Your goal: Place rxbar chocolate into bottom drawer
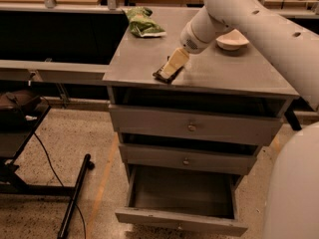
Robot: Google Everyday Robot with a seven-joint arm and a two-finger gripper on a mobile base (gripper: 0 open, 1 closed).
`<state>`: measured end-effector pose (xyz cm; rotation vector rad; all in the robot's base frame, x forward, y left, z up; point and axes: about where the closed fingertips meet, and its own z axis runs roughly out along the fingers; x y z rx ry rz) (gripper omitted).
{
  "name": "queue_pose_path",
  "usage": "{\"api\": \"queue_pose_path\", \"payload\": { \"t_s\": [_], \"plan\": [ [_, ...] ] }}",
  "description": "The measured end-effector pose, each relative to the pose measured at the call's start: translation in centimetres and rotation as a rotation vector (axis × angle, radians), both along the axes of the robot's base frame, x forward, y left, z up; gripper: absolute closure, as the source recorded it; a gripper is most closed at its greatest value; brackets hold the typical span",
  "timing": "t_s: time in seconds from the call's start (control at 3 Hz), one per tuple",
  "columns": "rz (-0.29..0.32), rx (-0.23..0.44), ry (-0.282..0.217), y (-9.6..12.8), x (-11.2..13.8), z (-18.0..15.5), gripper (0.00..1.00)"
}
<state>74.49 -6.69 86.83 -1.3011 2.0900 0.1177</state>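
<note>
- Right now my gripper (172, 69) is right at the rxbar chocolate (160, 75), reaching down from above.
- I cannot tell if my gripper is holding the bar or not.
- The bar lies flat on the grey cabinet top (234, 76), near the front edge and a bit to the left.
- Way down below, the bottom drawer (182, 224) is pulled out, and I see nothing inside it.
- So one part looks done: the drawer is open and ready.
- The two drawers above it, the top one (192, 127) and the middle one (185, 161), are closed.
- I think the big part is left: lift the bar, carry it out past the front edge, bring it down low, and let it go inside the open drawer.
- A green snack bag (143, 23) sits at the back left of the top, well apart from the bar.
- A pale bowl (232, 40) sits at the back right, also out of my way.
</note>
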Motion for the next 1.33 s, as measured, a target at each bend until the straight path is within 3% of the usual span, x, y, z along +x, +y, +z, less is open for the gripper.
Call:
{"api": "queue_pose_path", "payload": {
  "t_s": [0.67,1.33],
  "plan": [
    [0.001,0.001,0.031,0.2,0.4,-1.3,0.00],
    [0.022,0.080,0.069,0.4,0.9,-3.9,0.00]
  ]
}}
